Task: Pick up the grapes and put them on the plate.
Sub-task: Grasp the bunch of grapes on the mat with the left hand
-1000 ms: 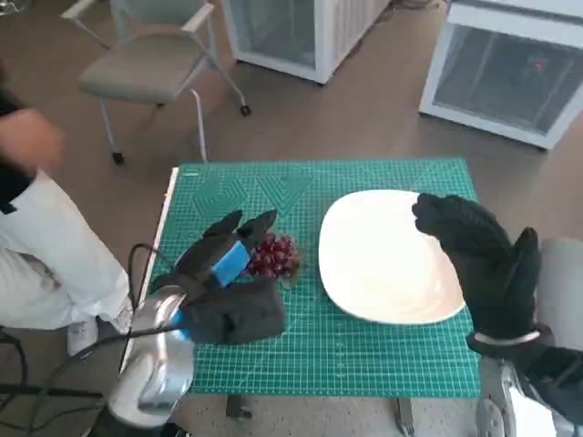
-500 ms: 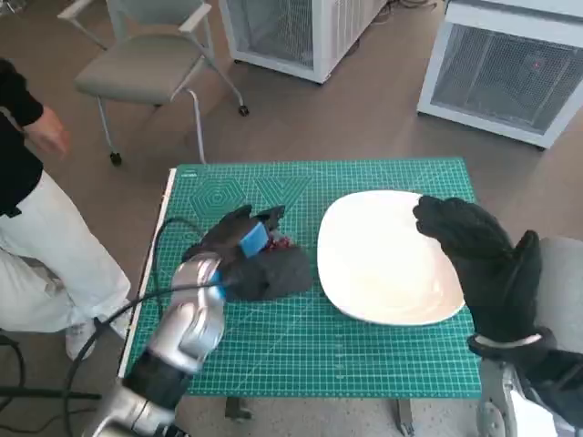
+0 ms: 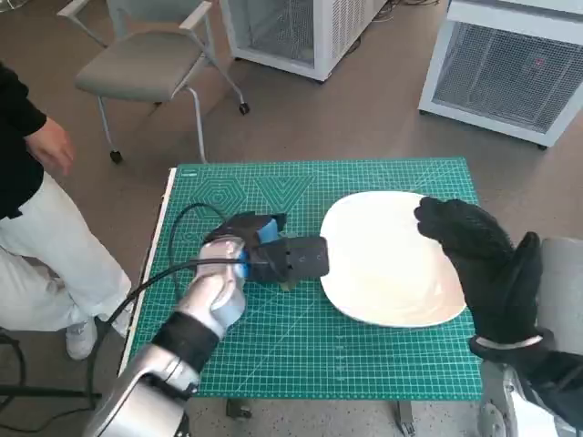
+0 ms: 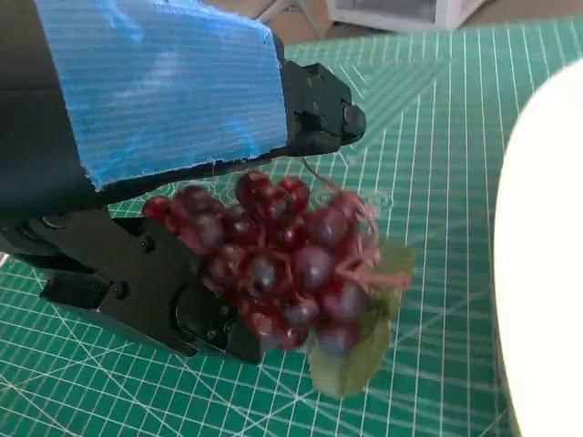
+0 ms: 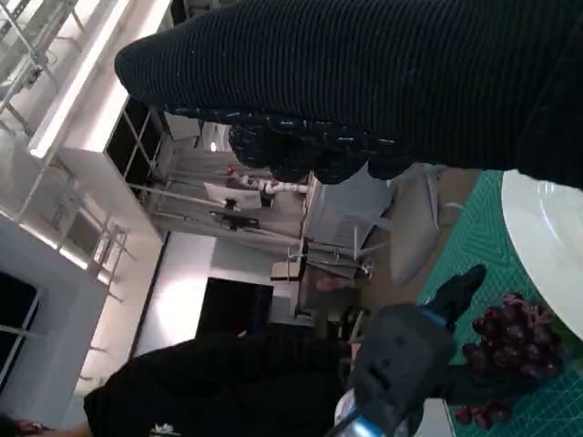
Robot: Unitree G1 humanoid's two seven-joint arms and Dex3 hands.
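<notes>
I note the left hand (image 3: 273, 256) closed around the grapes (image 4: 282, 259), the bunch clamped between its black fingers (image 4: 146, 291) above the green mat (image 3: 383, 360), just left of the white plate (image 3: 387, 259). The right hand (image 3: 478, 264) hovers over the plate's right side, fingers spread, holding nothing. A person (image 3: 36, 209) stands at far left.

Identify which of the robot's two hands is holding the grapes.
The left hand, black with blue tape on its back, grips the grapes beside the plate. The gloved right hand holds nothing.
</notes>
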